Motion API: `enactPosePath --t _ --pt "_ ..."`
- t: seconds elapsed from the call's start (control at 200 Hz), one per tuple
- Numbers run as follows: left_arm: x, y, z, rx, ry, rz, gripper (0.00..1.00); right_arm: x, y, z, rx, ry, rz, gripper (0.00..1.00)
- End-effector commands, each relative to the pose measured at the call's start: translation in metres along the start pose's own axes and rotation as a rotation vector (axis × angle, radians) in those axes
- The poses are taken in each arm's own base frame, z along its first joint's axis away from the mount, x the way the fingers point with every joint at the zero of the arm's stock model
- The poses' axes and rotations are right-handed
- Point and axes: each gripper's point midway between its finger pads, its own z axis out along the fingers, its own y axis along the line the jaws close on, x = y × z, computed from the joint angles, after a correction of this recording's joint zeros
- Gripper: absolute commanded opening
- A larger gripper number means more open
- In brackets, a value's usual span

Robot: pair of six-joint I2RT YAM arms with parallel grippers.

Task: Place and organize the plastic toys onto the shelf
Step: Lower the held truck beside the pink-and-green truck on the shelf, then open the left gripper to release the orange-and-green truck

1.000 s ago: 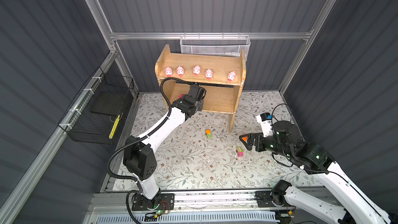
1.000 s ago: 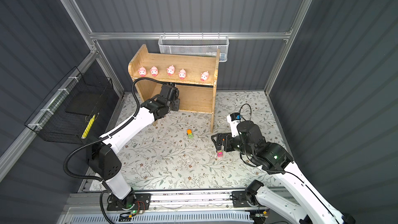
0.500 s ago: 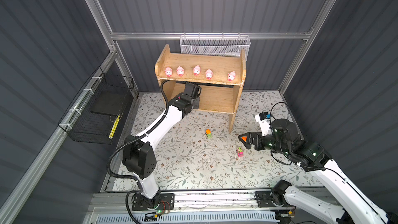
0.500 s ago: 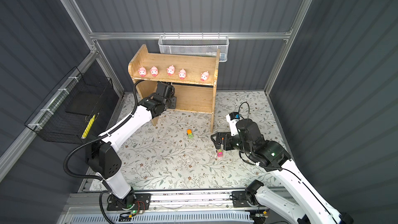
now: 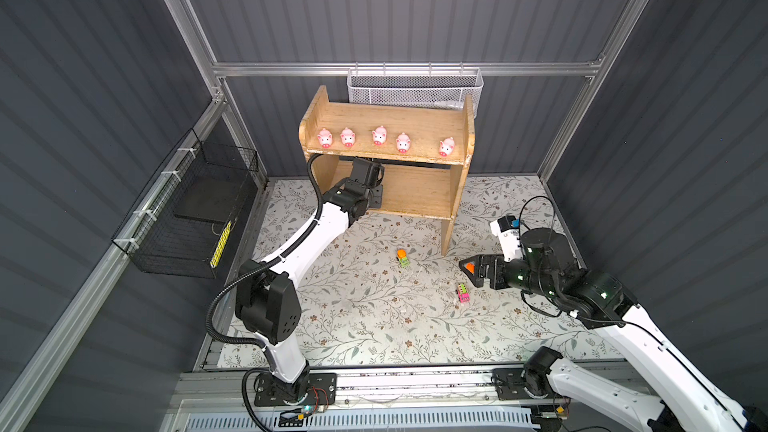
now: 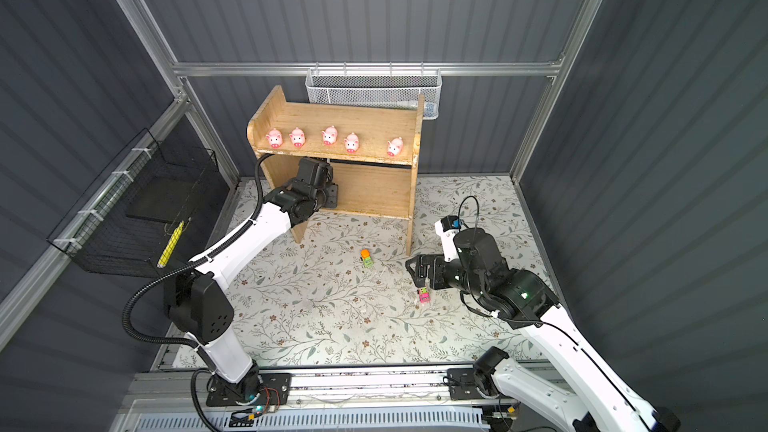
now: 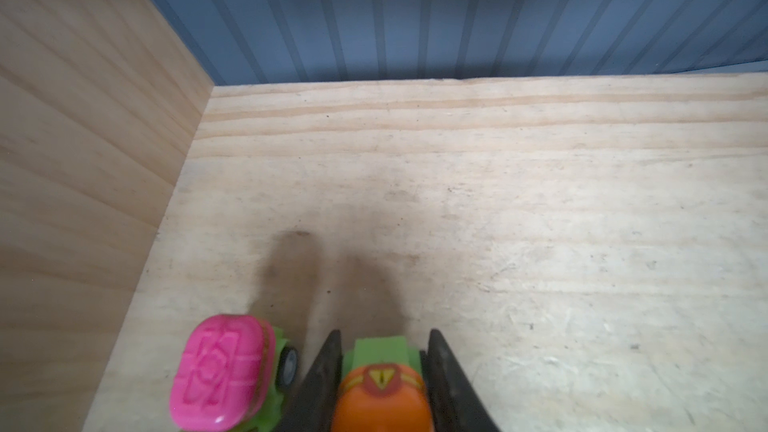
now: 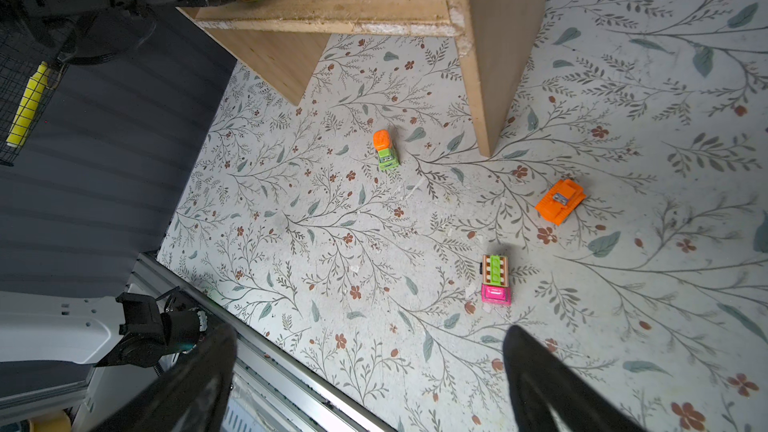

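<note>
Floral tabletop (image 5: pixel 353 326) bears three stray vehicles (image 8: pixel 385 151). On the lower tier of the shelf (image 5: pixel 415 197), the left gripper (image 7: pixel 383 332) clamps an orange-topped car (image 7: pixel 380 392) beside a pink one (image 7: pixel 220 371), apparently forming a row. The right gripper (image 8: pixel 369 332) gapes, empty.

We see five pink pigs (image 6: pixel 329 135) on the top tier of the wooden shelf (image 6: pixel 365 116), upper centre; an orange toy vehicle (image 6: pixel 365 258) and a pink toy vehicle (image 6: pixel 424 295) sit mid-frame.
</note>
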Motion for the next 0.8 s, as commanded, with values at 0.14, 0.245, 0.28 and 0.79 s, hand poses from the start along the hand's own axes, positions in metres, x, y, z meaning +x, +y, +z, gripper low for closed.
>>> enactPosePath --t 0.14,0.245,0.28,0.79 --pt "0.003 0.0 0.004 0.001 0.003 -0.005 0.45 -0.009 0.007 -0.005 -0.026 -0.025 -0.001 0.99" --pt "-0.003 0.0 0.0 0.006 -0.015 -0.001 0.47 -0.008 0.008 -0.004 -0.03 -0.019 -0.002 0.99" --pt "-0.005 0.0 -0.002 0.011 -0.02 0.001 0.49 -0.008 0.008 -0.004 -0.03 -0.017 -0.002 0.99" --pt "-0.033 -0.001 -0.032 0.062 -0.119 -0.001 0.64 -0.008 0.013 -0.007 -0.055 -0.013 0.006 0.99"
